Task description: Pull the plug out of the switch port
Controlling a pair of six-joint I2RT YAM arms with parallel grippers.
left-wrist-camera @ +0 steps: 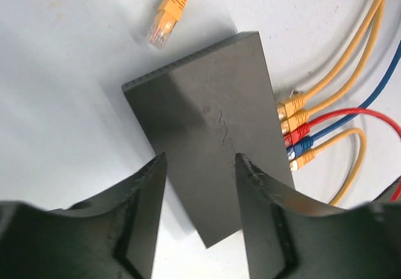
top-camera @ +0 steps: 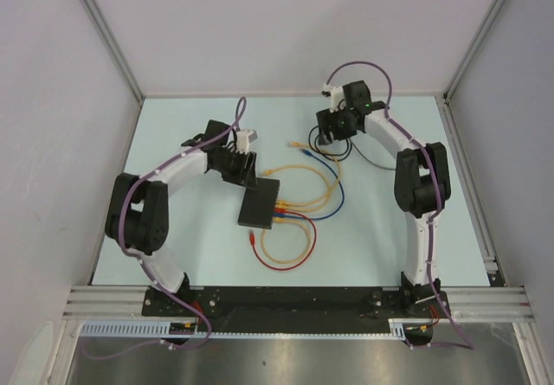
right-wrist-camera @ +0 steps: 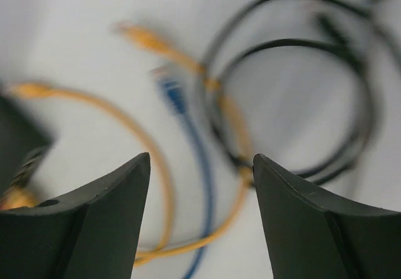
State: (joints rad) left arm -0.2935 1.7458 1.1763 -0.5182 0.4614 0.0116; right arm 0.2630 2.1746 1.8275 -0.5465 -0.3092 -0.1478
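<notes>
The switch (top-camera: 260, 205) is a flat black box in the middle of the table. Several plugs (top-camera: 279, 211) sit in its right edge: orange, red and blue, seen in the left wrist view (left-wrist-camera: 294, 135). My left gripper (top-camera: 245, 170) is open, hovering just behind the switch (left-wrist-camera: 207, 135), with its fingers (left-wrist-camera: 147, 197) over the switch's near end, apart from it. My right gripper (top-camera: 327, 131) is open and empty at the back right, above loose cable ends. The right wrist view is blurred; the switch's corner (right-wrist-camera: 15, 141) shows at its left edge.
Orange (top-camera: 303, 199), blue (top-camera: 338, 196) and red (top-camera: 290, 255) cables loop to the right and front of the switch. A loose orange plug (left-wrist-camera: 169, 15) lies beside the switch. A black cable coil (right-wrist-camera: 294, 103) lies under the right gripper. Walls enclose the table.
</notes>
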